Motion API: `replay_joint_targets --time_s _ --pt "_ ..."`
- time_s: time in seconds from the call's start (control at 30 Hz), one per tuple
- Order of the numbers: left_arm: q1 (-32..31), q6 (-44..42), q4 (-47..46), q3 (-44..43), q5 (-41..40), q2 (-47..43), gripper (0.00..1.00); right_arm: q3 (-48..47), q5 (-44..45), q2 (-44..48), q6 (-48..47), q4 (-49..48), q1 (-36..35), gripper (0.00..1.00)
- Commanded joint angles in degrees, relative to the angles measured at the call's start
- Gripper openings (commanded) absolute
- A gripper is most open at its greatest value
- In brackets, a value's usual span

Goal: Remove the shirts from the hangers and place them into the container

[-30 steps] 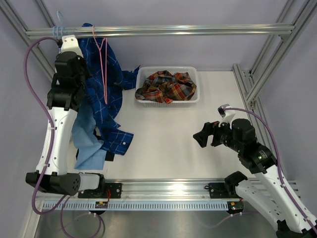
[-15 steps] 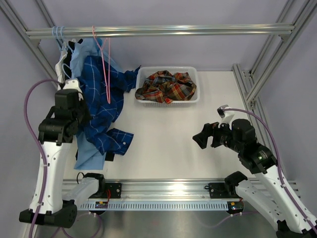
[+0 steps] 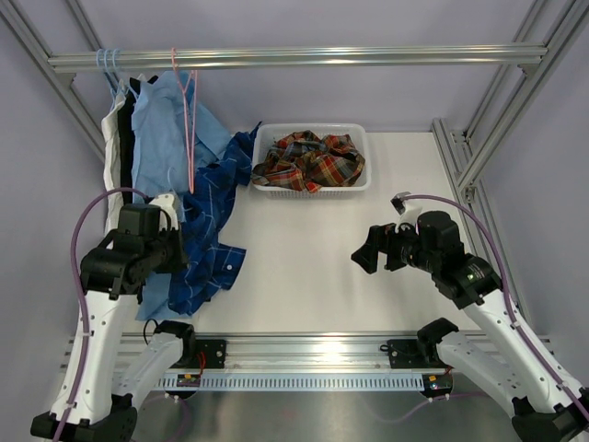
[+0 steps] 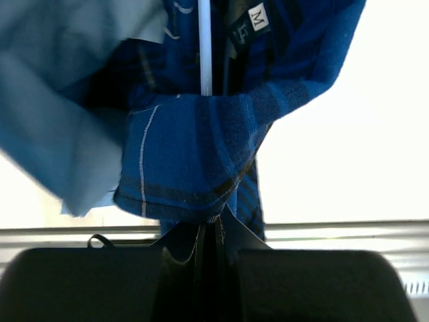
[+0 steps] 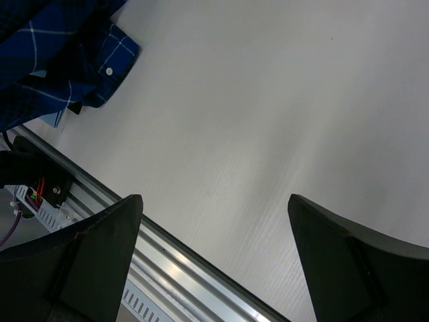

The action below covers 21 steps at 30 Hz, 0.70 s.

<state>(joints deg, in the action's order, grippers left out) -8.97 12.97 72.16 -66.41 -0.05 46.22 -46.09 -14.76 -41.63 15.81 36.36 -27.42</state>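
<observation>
Left wrist view showed left hand (image 4: 208, 235) pinched shut on dark blue checked shirt (image 4: 194, 154) by table's left edge, likely stripping it from light blue hanger (image 3: 190, 129). Transfer to white basket (image 3: 363, 158) was due next. Right hand (image 3: 368, 258) gaped empty.

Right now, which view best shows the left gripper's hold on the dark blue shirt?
Left wrist: the left gripper is shut on a fold of the dark blue shirt, close up. Top external hides the grip behind the gripper's own body. Right wrist catches only a cuff.
</observation>
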Motion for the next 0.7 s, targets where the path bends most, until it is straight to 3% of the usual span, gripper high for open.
replay_joint_targets --time_s 0.0,0.43,0.67 --pt "-1.83 -2.95 2.02 0.5 9.35 -2.44 0.0 -3.75 -2.2 -0.56 0.62 -0.85 0.26 0.99" --pt "-5.53 -6.2 -0.61 -8.81 16.05 -8.51 0.0 -6.56 -2.2 -1.18 -1.4 -0.32 0.26 0.99" --pt "-7.99 -10.5 -1.94 -16.28 31.93 -3.08 0.0 -7.52 -2.03 -0.3 -2.19 -0.85 0.17 0.99"
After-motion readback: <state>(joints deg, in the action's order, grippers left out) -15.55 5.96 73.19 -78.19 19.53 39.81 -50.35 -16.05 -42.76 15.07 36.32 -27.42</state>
